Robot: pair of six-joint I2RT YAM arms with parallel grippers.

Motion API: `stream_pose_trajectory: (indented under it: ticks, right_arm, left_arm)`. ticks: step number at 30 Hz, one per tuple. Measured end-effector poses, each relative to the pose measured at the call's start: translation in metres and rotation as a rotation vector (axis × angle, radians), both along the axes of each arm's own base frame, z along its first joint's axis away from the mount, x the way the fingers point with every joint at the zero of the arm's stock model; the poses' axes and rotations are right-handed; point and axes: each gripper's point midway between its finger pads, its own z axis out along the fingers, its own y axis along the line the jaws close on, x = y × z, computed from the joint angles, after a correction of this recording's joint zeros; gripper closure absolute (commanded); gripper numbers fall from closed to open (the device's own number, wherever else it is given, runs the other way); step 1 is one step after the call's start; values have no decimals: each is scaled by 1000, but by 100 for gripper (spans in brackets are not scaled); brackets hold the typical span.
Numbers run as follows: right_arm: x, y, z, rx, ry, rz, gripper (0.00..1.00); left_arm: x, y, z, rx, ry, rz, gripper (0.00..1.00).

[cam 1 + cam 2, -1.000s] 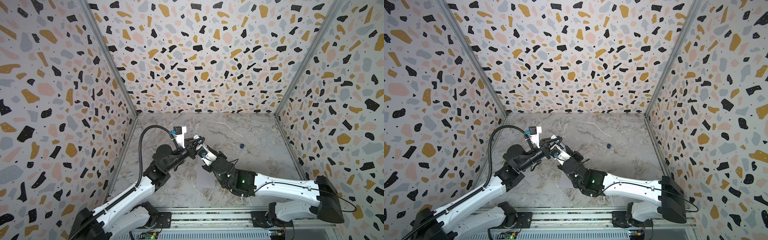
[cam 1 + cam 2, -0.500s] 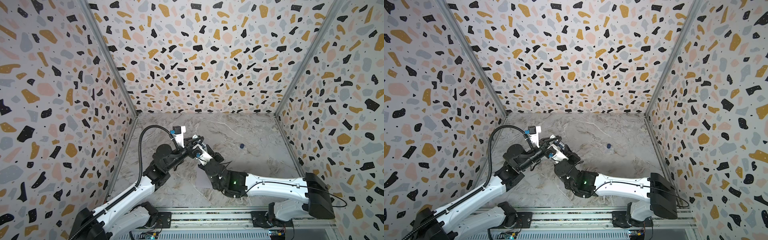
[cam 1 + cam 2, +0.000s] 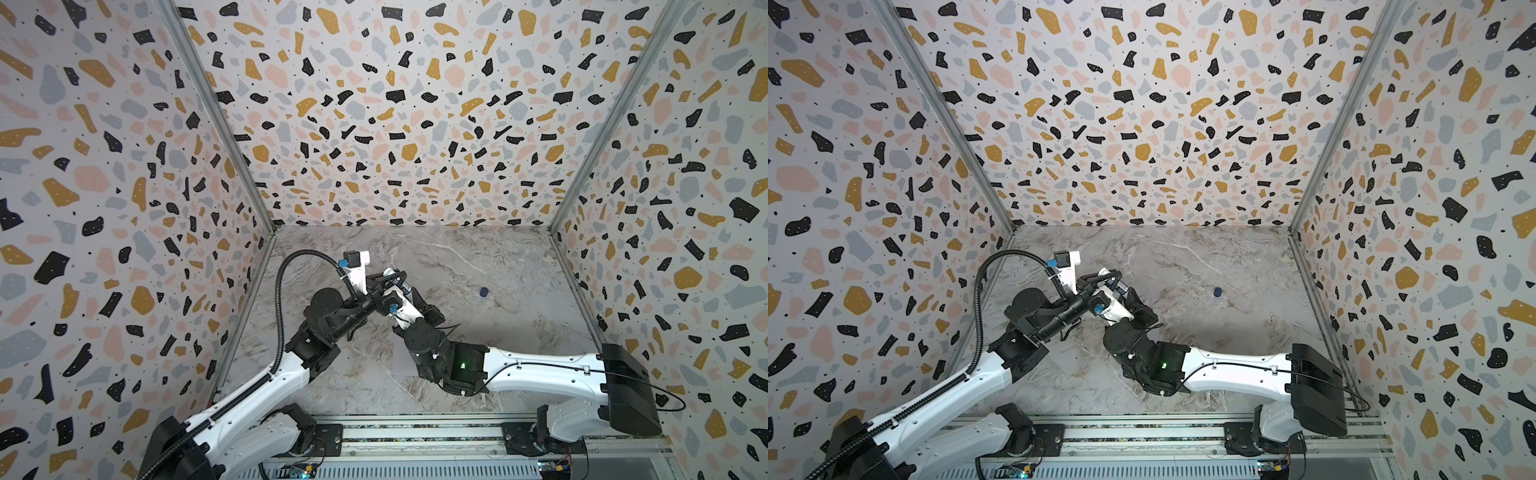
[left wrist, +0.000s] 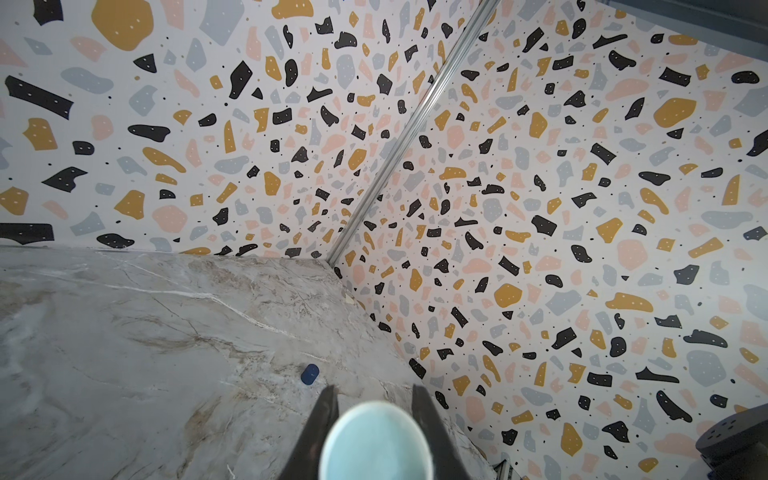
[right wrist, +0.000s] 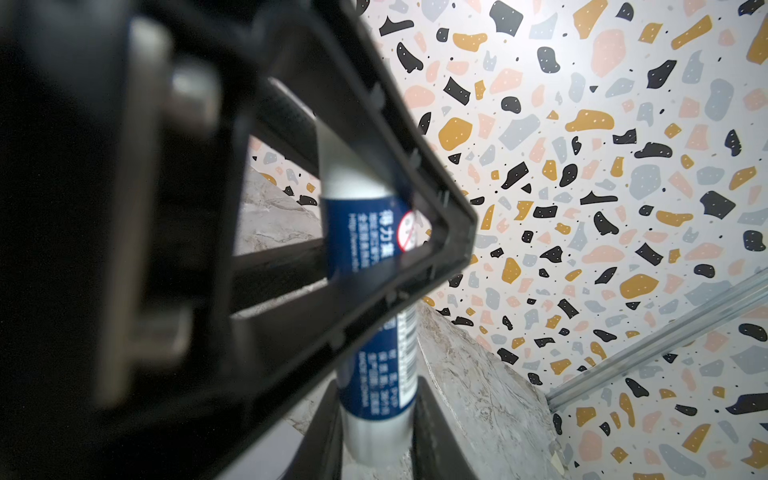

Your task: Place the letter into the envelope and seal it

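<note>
Sealing looks to be the step in hand: the left gripper (image 4: 374, 394), reaching in high from the left, clamps the bare end of the glue stick (image 3: 404, 286), and the right gripper (image 5: 374, 388), tilted up off its bent arm, grips the labelled body. The envelope (image 3: 400, 360) lies flat under that arm, we cannot see the letter, and the cap (image 3: 483, 291) sits well apart to the right. Next, we judge, one grip must loosen so the other can carry the stick down to the envelope.

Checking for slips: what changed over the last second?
The right arm swung its elbow leftward in both top views, toward the middle. The left gripper and right gripper stayed shut on the glue stick, hardly moving. The blue cap and envelope lay unmoved.
</note>
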Motion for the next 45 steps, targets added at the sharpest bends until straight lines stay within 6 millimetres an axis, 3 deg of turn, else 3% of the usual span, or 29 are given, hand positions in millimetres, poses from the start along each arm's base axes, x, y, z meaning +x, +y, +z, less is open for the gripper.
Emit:
stream_pose_trajectory:
  ticks: [2,7,10,18,23,29,36,45]
  right_arm:
    - [0,0,0,3,4,6,90]
    - [-3,2,0,-8,34,70,59]
    - [-10,10,7,33,64,180,43]
    - [-37,-1,15,131,142,451,19]
    - [-47,-32,32,279,154,562,13]
    - [-55,-60,42,409,159,643,12]
    - [-63,-63,30,436,213,698,12]
    - [-70,-58,23,423,250,739,12]
  left_arm:
    - [0,0,0,2,-1,1,100]
    - [-1,1,-1,20,-10,1,100]
    - [-13,-10,-8,45,4,-68,100]
    - [-24,-16,-9,126,-45,-113,100]
    - [-25,-8,-12,243,-133,-65,100]
    - [-34,14,6,343,-352,29,100]
    - [-37,23,-5,479,-507,71,100]
    - [-38,22,-9,539,-568,69,100]
